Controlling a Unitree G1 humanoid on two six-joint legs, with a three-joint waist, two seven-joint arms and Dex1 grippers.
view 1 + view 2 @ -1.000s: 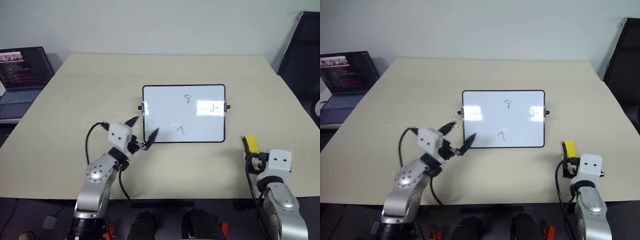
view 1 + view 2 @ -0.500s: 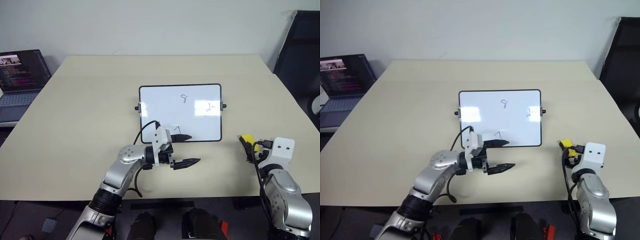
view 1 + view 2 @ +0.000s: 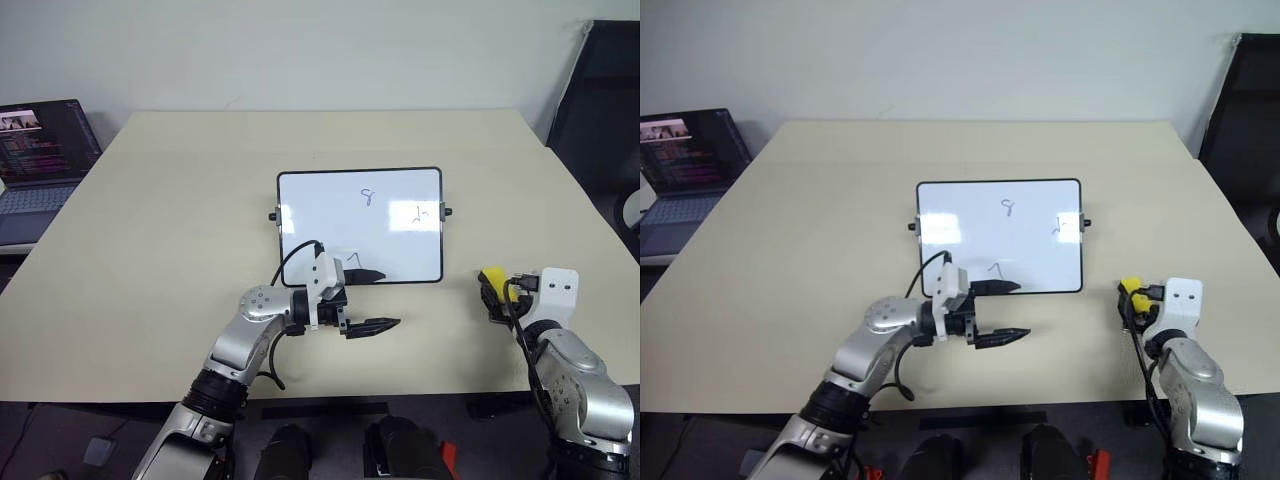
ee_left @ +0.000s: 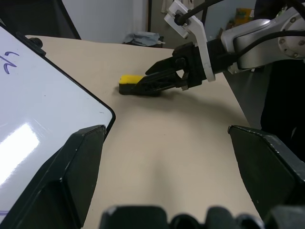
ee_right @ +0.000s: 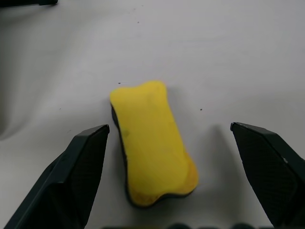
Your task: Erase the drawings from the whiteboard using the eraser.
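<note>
Head views: whiteboard (image 3: 360, 225) lies mid-bench (image 3: 150, 220), three drawings (image 3: 368, 196) intact; left end effector (image 3: 375, 298) spread at its near edge. Left wrist view: right end effector (image 4: 143, 86) at eraser (image 4: 131, 79). Right wrist view: fingers (image 5: 83, 167) spread, flanking the eraser.

a wide beige counter (image 3: 180, 230) with a matte top takes up most of the scene, its far edge close to a plain pale wall (image 3: 300, 50). off the counter's left side an open laptop (image 3: 40, 150) sits on a lower grey surface, its screen lit with dark windows and coloured text. at the right stands a black chair (image 3: 600, 110). soft, even light falls over the top.
</note>
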